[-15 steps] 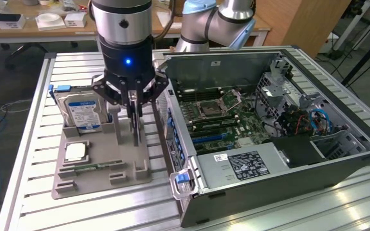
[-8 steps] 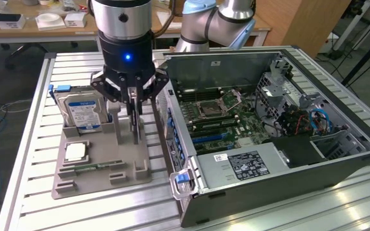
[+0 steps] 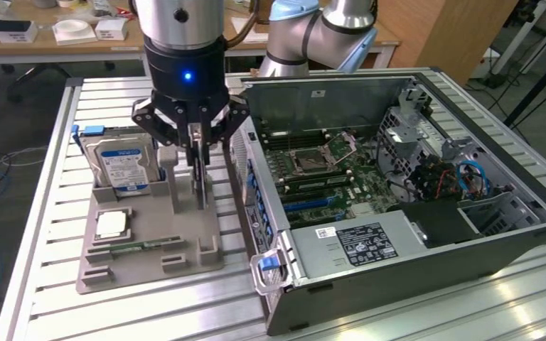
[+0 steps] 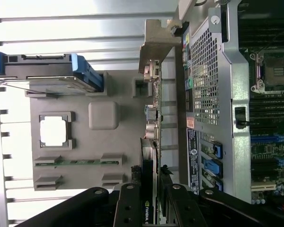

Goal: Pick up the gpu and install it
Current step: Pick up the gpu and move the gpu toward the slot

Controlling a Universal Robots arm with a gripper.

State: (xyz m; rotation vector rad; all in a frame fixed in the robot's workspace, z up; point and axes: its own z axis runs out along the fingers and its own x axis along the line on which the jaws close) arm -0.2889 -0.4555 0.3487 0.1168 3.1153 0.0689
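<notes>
Evidently the gripper's (image 3: 195,148) fingers (image 4: 128,208) pinch the gpu (image 3: 200,181) by its top edge; the card stands upright at the grey tray (image 3: 131,273), just beside the open case (image 3: 397,284). Lifting well, I judge, means keeping it vertical — bracket clear of the case wall. The wrist view shows the pale bracket (image 4: 156,42) edge-on; the exterior view shows the motherboard (image 3: 340,170) slots.

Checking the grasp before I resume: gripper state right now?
Gripper: fingers closed on the gpu, which stands upright on edge at the grey parts tray.
</notes>
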